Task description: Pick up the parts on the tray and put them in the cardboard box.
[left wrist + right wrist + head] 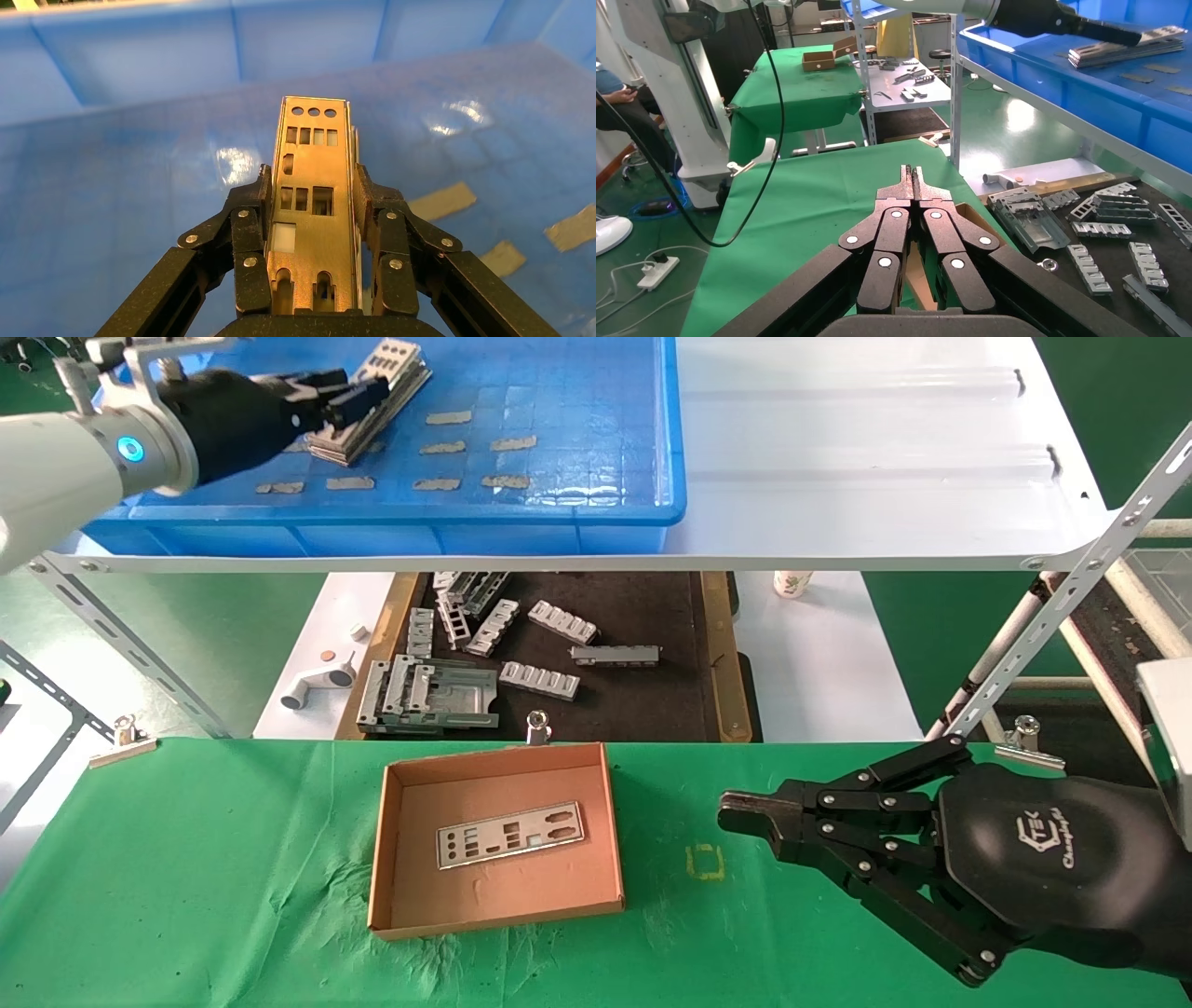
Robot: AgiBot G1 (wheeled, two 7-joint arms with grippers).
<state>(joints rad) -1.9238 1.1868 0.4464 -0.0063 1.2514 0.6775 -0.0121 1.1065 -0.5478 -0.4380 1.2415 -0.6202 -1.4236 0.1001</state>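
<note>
Bright, even light; glare on tray [457, 112].

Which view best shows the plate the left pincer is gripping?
The left wrist view: the plate is in the middle of it, cut-outs clear, with the left pincer closed on its long edges. The head view shows it small, atop the stack in the blue tray. The right wrist view shows only the distant stack edge-on.

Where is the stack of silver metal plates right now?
Head view: stack of silver metal plates lies near the bright-blue plastic tray's middle, left tool closed on it.
</note>
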